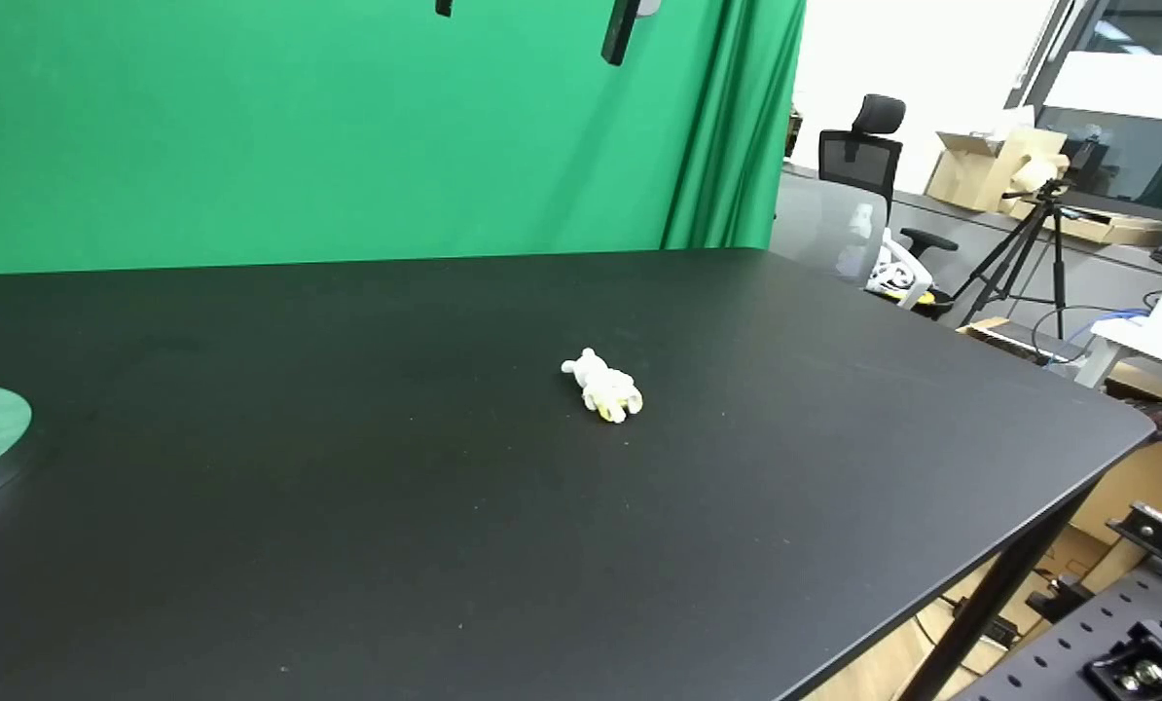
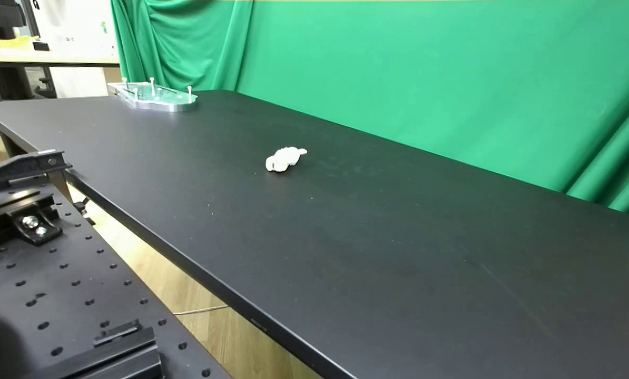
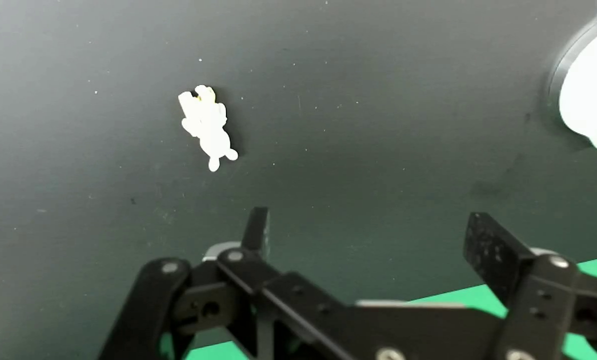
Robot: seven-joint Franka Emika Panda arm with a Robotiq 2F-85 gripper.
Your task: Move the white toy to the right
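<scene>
gripper [image 3: 367, 222]: spread wide, holding nothing | white toy [image 3: 208, 125]: lying on the black table [image 1: 347, 487], apart from gripper | green curtain [image 1: 299, 136]: hanging behind the table

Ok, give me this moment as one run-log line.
claw: open, empty, above black table | white toy: lying on table, apart from claw | grasp: none

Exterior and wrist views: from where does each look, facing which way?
In an exterior view: above table height, looking across the table to the green curtain; fingers at top.
In an exterior view: above table height, facing the green curtain, perforated plate lower left; no fingers show.
Wrist view: on the wrist, facing down at the white toy; fingers apart at bottom.
Both exterior views share the white toy, table and curtain.
</scene>
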